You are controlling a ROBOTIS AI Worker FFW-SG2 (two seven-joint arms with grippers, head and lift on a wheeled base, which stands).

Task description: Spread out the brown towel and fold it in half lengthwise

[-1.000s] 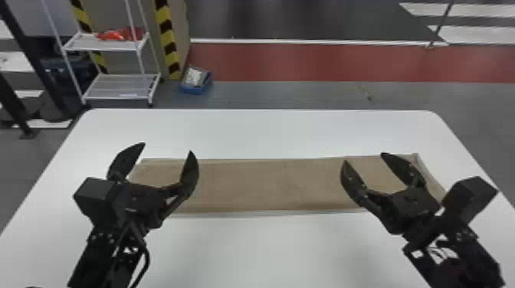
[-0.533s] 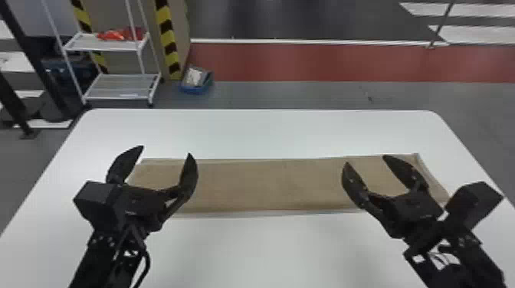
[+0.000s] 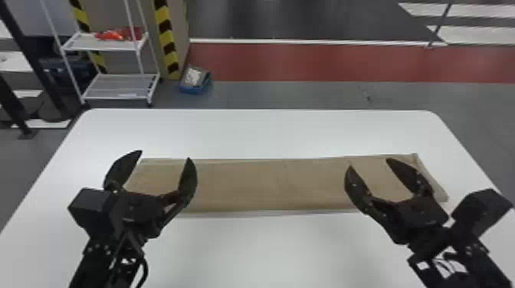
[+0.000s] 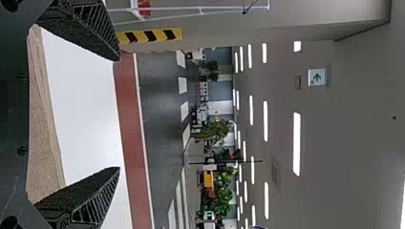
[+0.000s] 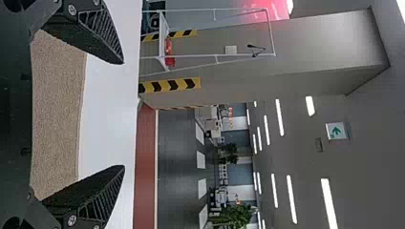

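Left gripper: the left gripper [image 3: 165,154] has its fingers spread wide, nothing between them, over the left end of the towel [image 3: 268,184].
Right gripper: the right gripper [image 3: 368,162] is also spread wide and pinches nothing, over the towel's right end.
Touch: hard to tell from these angles, but both look to be just above the cloth.
Towel edges: the far edge runs near both pairs of fingertips; the near edge passes between the grippers; the right end slants just beside the right gripper.
Table: the white table [image 3: 268,130] stretches beyond both sets of fingertips to its far edge, and between the two forearms on the near side; its right edge slants down near the right gripper.
Towel look: brown, a long flat strip lying crosswise, mostly smooth, paler along the near edge and right end.
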